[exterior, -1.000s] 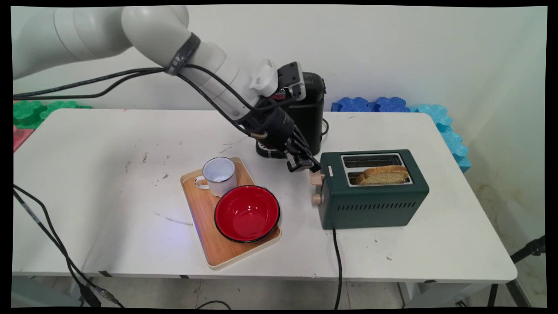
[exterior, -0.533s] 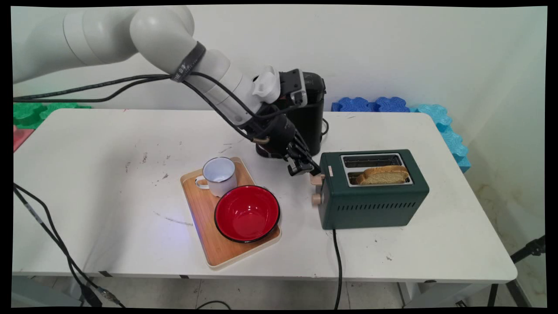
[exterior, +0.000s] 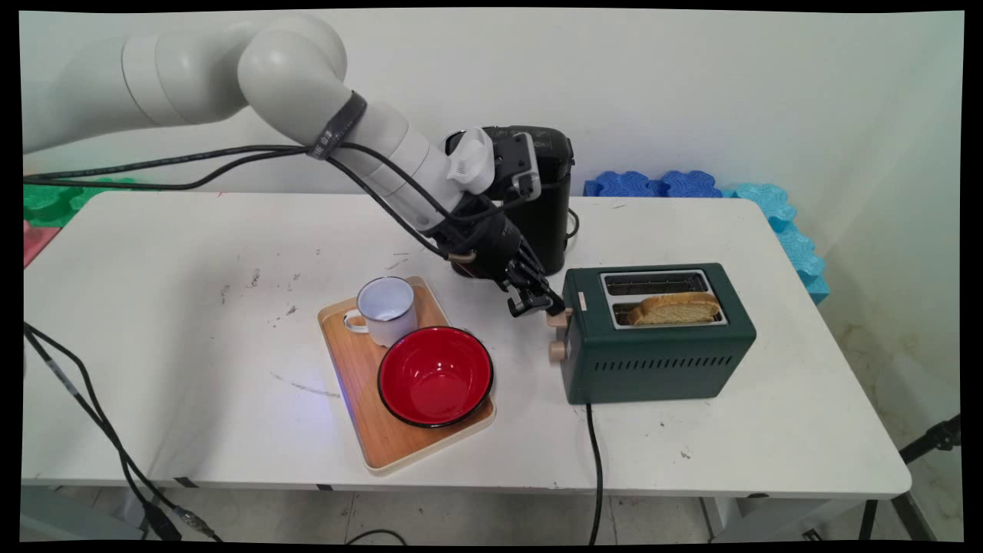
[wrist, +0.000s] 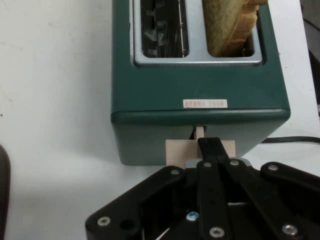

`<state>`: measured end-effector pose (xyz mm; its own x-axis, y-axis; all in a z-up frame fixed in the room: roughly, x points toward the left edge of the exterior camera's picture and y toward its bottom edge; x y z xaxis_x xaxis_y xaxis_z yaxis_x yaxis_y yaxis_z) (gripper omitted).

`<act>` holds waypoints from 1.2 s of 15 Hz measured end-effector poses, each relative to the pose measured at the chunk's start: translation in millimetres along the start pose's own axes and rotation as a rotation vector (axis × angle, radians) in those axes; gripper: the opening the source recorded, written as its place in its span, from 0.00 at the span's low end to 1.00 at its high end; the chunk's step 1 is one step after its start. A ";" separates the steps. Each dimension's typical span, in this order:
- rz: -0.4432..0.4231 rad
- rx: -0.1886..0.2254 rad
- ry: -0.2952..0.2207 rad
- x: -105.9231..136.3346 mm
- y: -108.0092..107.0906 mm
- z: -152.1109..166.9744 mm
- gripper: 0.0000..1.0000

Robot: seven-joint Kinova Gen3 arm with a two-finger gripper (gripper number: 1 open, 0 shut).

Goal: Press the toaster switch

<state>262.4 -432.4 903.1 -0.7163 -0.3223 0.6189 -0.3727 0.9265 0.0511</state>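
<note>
Gripper (exterior: 535, 303), fingers closed together, presses its tip on the cream lever (wrist: 200, 149) at the green toaster's (exterior: 660, 346) end; a bread slice (exterior: 676, 307) sits in the toaster's nearer slot, tray (exterior: 361, 376) lying left of the toaster.

White table (exterior: 192, 253), scuffed with dark marks left of centre. Directly on it: wooden tray (exterior: 361, 384) at centre frame, green toaster (exterior: 653, 361) right of centre with its cord (exterior: 595, 461) running off the near edge, black appliance (exterior: 549, 207) at upper centre, near the wall.
</note>
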 end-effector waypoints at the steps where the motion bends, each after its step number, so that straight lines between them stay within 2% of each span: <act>1: -0.003 0.001 0.000 -1.6 -0.4 1.4 0.00; 18: -0.120 0.017 0.019 -22.6 -3.7 18.4 0.00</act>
<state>269.1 -432.1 874.5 -0.6542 -0.4270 0.6243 -0.4652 0.8779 0.1129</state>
